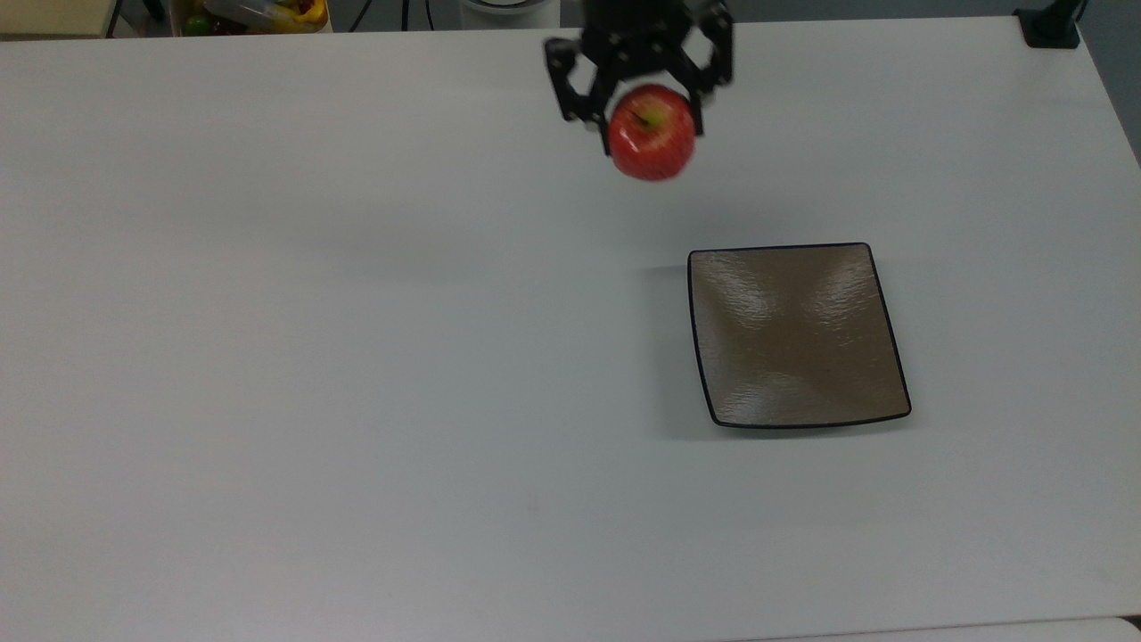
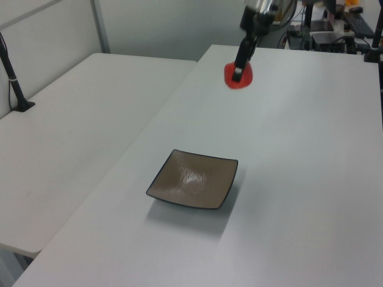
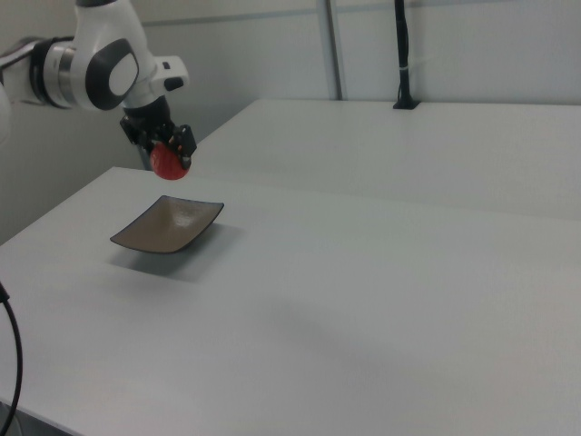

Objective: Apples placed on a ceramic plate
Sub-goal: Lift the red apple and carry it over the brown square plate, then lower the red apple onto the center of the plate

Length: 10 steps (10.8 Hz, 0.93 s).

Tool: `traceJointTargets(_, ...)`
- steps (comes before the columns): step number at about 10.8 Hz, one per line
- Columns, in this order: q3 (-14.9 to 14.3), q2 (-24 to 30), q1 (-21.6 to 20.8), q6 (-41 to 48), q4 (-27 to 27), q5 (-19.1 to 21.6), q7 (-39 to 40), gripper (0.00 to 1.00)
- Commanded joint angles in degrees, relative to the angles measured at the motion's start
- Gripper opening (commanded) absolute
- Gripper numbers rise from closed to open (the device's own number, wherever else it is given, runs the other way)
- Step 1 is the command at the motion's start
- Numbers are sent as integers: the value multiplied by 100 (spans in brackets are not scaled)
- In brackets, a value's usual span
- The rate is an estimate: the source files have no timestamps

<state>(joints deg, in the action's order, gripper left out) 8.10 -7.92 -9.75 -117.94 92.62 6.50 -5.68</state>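
The apple (image 1: 652, 134) hangs in the air, clamped between the black fingers (image 1: 615, 134) of the gripper (image 1: 652, 125), well clear of the white desk (image 1: 357, 357). In the top view its yellow-green stem dimple faces up toward the camera, the short brown stem tipped slightly to the top view's left; the fruit is nearly round, so no long axis stands out. Its skin is glossy red with pale speckles.

The ceramic plate (image 1: 798, 334) lies flat on the desk, below and to the top view's right of the fingers, apart from them and from the apple. It is square with rounded corners, brown-taupe, thin dark rim, its rippled glaze catching two pale bands of light; its edges sit almost parallel to the desk edges, turned slightly.

The left view shows the apple (image 2: 239, 75) as a red blob with one dark finger crossing its front, raised above the desk and beyond the plate (image 2: 192, 186); here the plate's corners curl upward, which the top view flattens. The right view shows the white and grey arm (image 3: 100, 64) reaching down to the apple (image 3: 169, 162), which hangs just above the plate's (image 3: 168, 227) far edge as seen there, and reveals the plate's shallow dished profile.
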Motion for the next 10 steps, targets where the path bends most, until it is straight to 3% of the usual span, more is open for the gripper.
traceJointTargets(1,34,-542,-570,-1034,37,-841,-1038,2)
traceJointTargets(7,34,-1949,-1310,-2451,-226,-3195,-3112,2)
traceJointTargets(10,34,-2292,-1389,-2742,-235,-3594,-3413,3)
